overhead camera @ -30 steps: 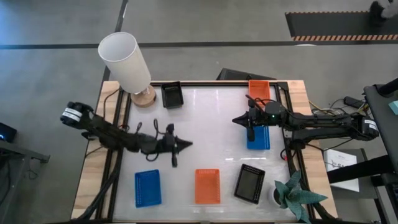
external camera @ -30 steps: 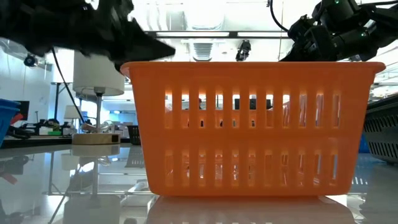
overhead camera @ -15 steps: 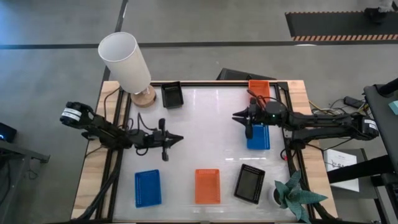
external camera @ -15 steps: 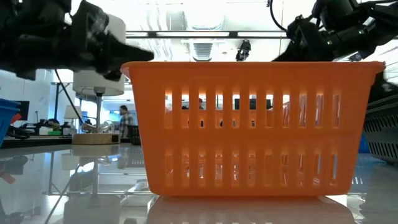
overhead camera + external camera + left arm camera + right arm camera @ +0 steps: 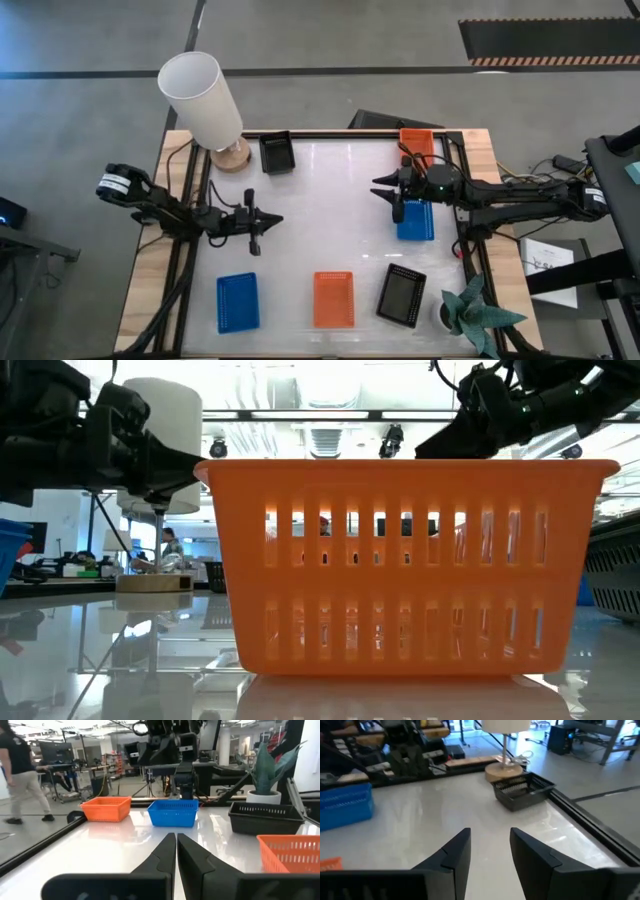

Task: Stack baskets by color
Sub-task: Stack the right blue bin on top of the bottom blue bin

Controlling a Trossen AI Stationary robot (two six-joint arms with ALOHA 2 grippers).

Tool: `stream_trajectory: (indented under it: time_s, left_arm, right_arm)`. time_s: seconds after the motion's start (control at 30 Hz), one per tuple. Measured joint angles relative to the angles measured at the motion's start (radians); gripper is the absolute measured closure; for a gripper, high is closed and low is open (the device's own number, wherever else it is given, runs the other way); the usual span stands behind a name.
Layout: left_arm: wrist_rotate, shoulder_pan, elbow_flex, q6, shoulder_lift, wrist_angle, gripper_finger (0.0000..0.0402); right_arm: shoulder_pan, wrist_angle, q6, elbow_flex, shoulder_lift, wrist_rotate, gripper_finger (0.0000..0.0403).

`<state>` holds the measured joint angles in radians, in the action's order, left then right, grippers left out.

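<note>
Both grippers empty above the table, no readable writing anywhere.
The right gripper [image 5: 392, 198] hangs fingers apart just beside the right-edge blue basket [image 5: 416, 220] (an orange basket [image 5: 417, 143] sits behind it); the left gripper [image 5: 268, 219], pinched together, is over bare middle table [image 5: 330, 210], with open room between the arms.
</note>
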<state>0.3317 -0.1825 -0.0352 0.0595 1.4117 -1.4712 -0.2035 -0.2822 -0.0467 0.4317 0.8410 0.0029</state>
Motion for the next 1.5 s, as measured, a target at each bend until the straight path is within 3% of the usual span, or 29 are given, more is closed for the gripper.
stream_trajectory:
  time_s: [0.33,0.53,0.77,0.87,1.03,1.3,1.5]
  left_arm:
    - [0.001,-0.001,0.029,-0.006,-0.015,-0.039,0.0402]
    - [0.001,-0.003,0.029,-0.027,-0.073,-0.043,0.0402]
    - [-0.020,-0.014,0.031,-0.021,-0.091,-0.031,0.0402]
    - [-0.020,-0.014,0.031,0.002,-0.093,-0.030,0.0402]
    - [-0.020,-0.014,0.031,0.019,-0.102,-0.031,0.0402]
    - [-0.020,-0.014,0.032,0.027,-0.098,-0.030,0.0402]
    - [-0.021,-0.014,0.032,0.022,-0.098,-0.030,0.0402]
  right_arm:
    - [0.056,-0.006,-0.139,0.035,0.000,0.004,0.0273]
    - [0.104,-0.034,-0.152,0.038,0.043,0.144,0.0283]
    - [0.126,-0.009,-0.191,0.088,0.144,0.157,0.0282]
    - [0.141,0.119,-0.181,0.171,0.185,0.199,0.0273]
    - [0.180,0.477,-0.213,0.361,0.243,0.335,0.0250]
    - [0.251,1.023,-0.551,0.624,0.348,0.367,0.0208]
    - [0.280,1.338,-0.787,0.721,0.443,0.389,0.0195]
